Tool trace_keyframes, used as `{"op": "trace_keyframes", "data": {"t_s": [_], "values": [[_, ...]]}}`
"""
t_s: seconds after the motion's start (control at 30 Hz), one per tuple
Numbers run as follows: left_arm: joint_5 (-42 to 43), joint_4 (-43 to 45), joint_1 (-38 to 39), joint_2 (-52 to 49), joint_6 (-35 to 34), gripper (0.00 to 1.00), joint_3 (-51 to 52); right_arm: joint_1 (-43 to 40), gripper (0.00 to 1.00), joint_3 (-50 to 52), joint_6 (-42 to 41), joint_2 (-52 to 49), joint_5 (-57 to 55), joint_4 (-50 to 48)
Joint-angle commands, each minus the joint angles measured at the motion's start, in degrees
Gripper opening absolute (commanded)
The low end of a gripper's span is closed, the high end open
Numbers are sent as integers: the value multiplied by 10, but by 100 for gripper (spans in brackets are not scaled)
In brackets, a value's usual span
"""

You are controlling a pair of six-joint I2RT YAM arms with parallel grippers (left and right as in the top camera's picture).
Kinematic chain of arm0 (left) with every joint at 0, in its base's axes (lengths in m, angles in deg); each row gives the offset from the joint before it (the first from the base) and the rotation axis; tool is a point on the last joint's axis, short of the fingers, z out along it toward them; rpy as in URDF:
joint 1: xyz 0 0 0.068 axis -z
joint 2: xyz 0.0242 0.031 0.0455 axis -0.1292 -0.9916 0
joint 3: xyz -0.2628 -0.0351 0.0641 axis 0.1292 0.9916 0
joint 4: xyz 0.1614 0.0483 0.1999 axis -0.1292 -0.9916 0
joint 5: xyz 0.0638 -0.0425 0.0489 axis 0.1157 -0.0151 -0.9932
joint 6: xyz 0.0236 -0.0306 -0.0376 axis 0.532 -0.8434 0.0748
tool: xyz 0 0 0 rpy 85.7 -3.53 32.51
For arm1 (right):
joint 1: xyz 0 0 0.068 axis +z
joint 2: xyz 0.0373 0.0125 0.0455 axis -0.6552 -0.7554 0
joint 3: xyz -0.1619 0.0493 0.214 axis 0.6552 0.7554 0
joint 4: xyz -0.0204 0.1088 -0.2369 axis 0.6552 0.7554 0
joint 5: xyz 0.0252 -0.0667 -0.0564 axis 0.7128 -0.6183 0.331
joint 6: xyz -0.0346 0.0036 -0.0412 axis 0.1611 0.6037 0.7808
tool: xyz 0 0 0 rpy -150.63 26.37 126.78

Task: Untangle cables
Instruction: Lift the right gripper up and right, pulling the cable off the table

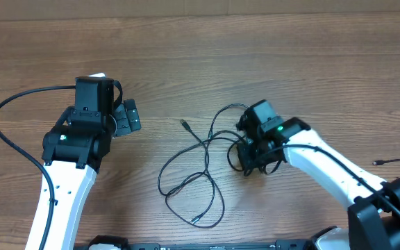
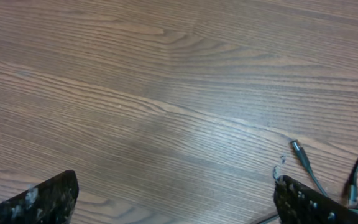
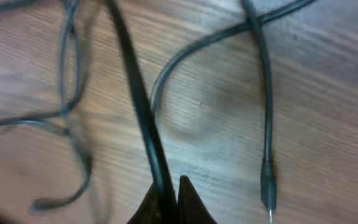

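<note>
Bench point(image 1: 200, 42): wood-grain top.
Cables point(image 1: 193, 173): thin black cords in loose, crossing loops at mid-bench, spreading toward the near edge. One plug point(image 1: 185, 124) lies free on the far side of the loops.
Left claw point(image 2: 176, 202): released, fingers wide apart, nothing between them, left of the loops.
Right claw point(image 3: 166, 202): clenched on one cable strand, right of centre.

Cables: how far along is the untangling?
Done: one cable lies apart at the right edge; the rest lie looped and crossing mid-table. In hand: the right gripper seems to have its fingers shut on one strand. To do: pull the cords apart; the left gripper is open over the table, holding nothing.
</note>
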Motion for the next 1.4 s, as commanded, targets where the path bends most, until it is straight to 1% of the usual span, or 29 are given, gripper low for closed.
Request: {"op": "trace_keyframes", "data": {"t_s": [0.0, 0.03, 0.13, 0.17, 0.2, 0.3, 0.53, 0.73, 0.83, 0.97, 1.03, 1.13, 1.2, 1.23, 1.3, 1.37], "values": [[-18, 0, -2, 6, 11, 100, -5, -9, 4, -108, 15, 47, 45, 39], [-18, 0, -2, 6, 11, 100, -5, -9, 4, -167, 20, 59, 45, 75], [-18, 0, -2, 6, 11, 100, -5, -9, 4, -269, 30, 77, 41, 116], [-18, 0, -2, 6, 11, 100, -5, -9, 4, -302, 35, 82, 40, 126], [-18, 0, -2, 6, 11, 100, -5, -9, 4, -363, 34, 90, 40, 134], [-18, 0, -2, 6, 11, 100, -5, -9, 4, -453, 34, 102, 40, 133], [-18, 0, -2, 6, 11, 100, -5, -9, 4, -636, 34, 120, 40, 96], [-18, 0, -2, 6, 11, 100, -5, -9, 4, -756, 34, 123, 39, 19], [-18, 0, -2, 6, 11, 100, -5, -9, 4, -788, 34, 123, 10, -22], [-18, 0, -2, 6, 11, 100, -5, -9, 4, -795, 33, 123, -56, -68], [-18, 0, -2, 6, 11, 100, -5, -9, 4, -795, 33, 121, -69, -66], [-18, 0, -2, 6, 11, 100, -5, -9, 4, -794, 35, 112, -70, -13], [-18, 0, -2, 6, 11, 100, -5, -9, 4, -794, 56, 99, -75, 43], [-18, 0, -2, 6, 11, 100, -5, -9, 4, -794, 68, 70, -142, 138], [-18, 0, -2, 6, 11, 100, -5, -9, 4, -794, 68, 53, -192, 186], [-18, 0, -2, 6, 11, 100, -5, -9, 4, -794, 66, 41, -231, 213]]}}
